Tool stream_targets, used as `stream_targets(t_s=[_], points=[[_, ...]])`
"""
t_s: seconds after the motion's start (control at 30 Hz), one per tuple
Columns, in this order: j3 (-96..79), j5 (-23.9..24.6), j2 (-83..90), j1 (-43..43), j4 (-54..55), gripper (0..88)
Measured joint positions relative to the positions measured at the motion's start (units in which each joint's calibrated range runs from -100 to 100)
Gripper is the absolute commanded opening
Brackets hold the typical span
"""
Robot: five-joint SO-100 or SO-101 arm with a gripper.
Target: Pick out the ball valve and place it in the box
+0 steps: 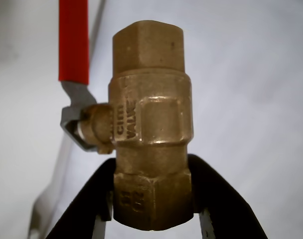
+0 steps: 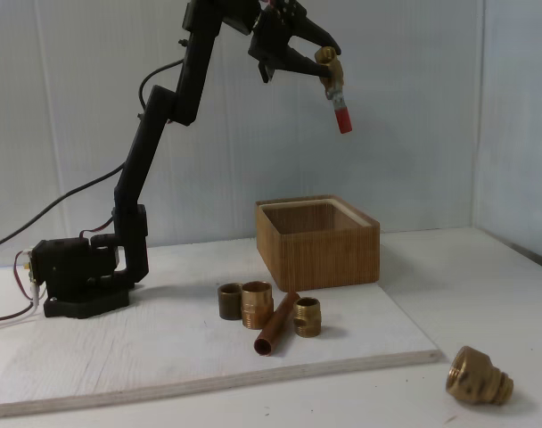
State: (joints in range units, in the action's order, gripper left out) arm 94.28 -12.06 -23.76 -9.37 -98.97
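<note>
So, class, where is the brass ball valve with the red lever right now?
In the fixed view, the brass ball valve hangs high in the black claw, above the ribbed wooden box.

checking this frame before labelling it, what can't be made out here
- Wrist view: the ball valve has its red lever cut off by the top edge.
- Fixed view: the box floor is hidden by its own front wall.
- Fixed view: the valve is too small to read its stamped lettering, and whether it hangs directly over the box cannot be judged.
- Fixed view: the arm's top is cut by the upper edge.
</note>
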Motion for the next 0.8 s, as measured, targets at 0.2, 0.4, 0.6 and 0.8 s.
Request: stream_targets(t_s=[0.2,0.4,0.6,0.8], points=[[0.00,3.56,3.30,1.11,0.00,3.3],[-3.18,8.83,9.74,4.22,0.00,3.4],[-21.43,9.51,16.94,3.48,0.00,3.4],[-40.85,9.56,27.11,2.52,0.00,3.4]])
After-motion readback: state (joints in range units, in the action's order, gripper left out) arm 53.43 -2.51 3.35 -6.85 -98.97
